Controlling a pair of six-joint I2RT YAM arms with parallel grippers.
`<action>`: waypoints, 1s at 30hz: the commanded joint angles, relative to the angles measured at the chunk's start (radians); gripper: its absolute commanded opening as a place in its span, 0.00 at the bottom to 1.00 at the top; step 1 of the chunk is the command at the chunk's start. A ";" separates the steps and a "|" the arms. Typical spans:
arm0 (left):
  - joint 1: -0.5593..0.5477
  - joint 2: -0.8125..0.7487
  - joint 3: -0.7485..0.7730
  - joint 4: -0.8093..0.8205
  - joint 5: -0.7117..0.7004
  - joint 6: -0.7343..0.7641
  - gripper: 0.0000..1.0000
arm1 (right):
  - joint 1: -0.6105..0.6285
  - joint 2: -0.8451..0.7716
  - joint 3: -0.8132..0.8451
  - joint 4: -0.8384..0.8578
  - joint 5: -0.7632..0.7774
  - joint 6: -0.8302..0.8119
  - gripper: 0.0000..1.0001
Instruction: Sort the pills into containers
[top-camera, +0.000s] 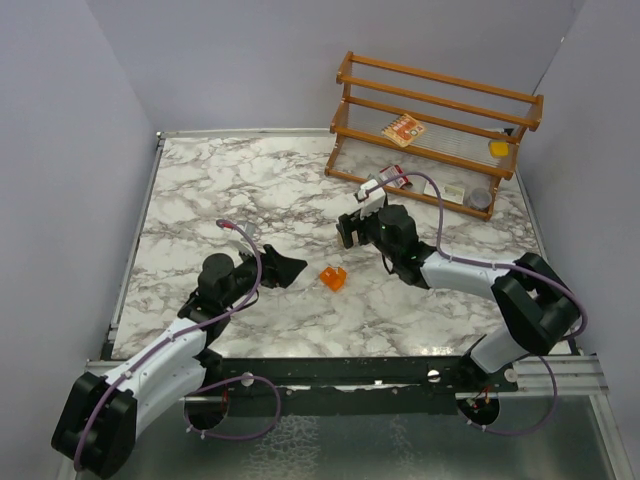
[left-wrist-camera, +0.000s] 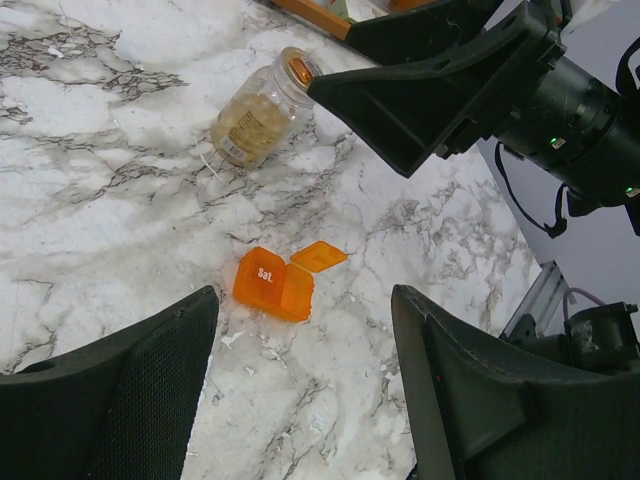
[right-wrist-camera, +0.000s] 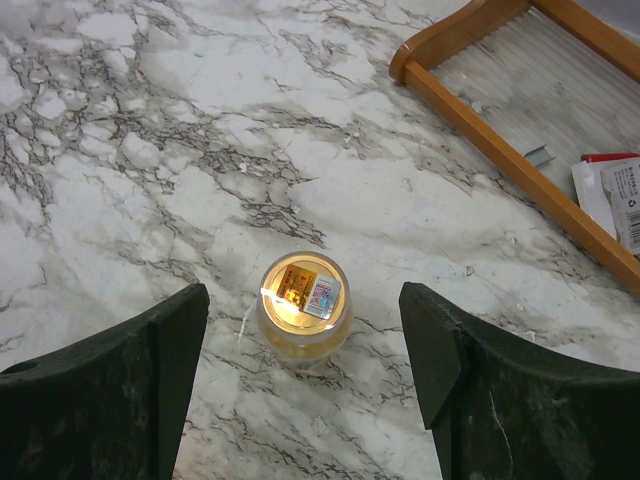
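Observation:
A small clear jar (right-wrist-camera: 303, 305) with tan-yellow contents and a gold lid with stickers stands upright on the marble table. My right gripper (right-wrist-camera: 302, 300) is open and hovers right above it, a finger on each side, not touching. The jar also shows in the left wrist view (left-wrist-camera: 255, 115), with the right gripper's fingers (left-wrist-camera: 440, 90) just over it. A tiny orange box (left-wrist-camera: 272, 283) marked "Sat" lies mid-table with its lid flap open. My left gripper (left-wrist-camera: 303, 310) is open and empty, just short of the box (top-camera: 333, 277). No loose pills show.
A wooden rack (top-camera: 440, 110) stands at the back right, holding a red-and-white packet (top-camera: 403, 130) and a yellow piece (top-camera: 498, 148). Another packet (top-camera: 385, 183) and a grey round tin (top-camera: 479, 199) lie at its front. The rack's rail (right-wrist-camera: 500, 150) is near the right gripper.

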 joint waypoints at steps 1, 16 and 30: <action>-0.002 -0.023 0.006 0.035 0.000 -0.008 0.72 | 0.003 0.002 0.023 0.002 -0.011 -0.010 0.77; -0.002 -0.044 -0.021 0.038 0.004 -0.014 0.72 | 0.003 0.094 0.055 0.047 -0.014 0.020 0.64; -0.002 -0.047 -0.021 0.036 0.000 -0.015 0.72 | 0.004 0.132 0.068 0.059 -0.023 0.031 0.57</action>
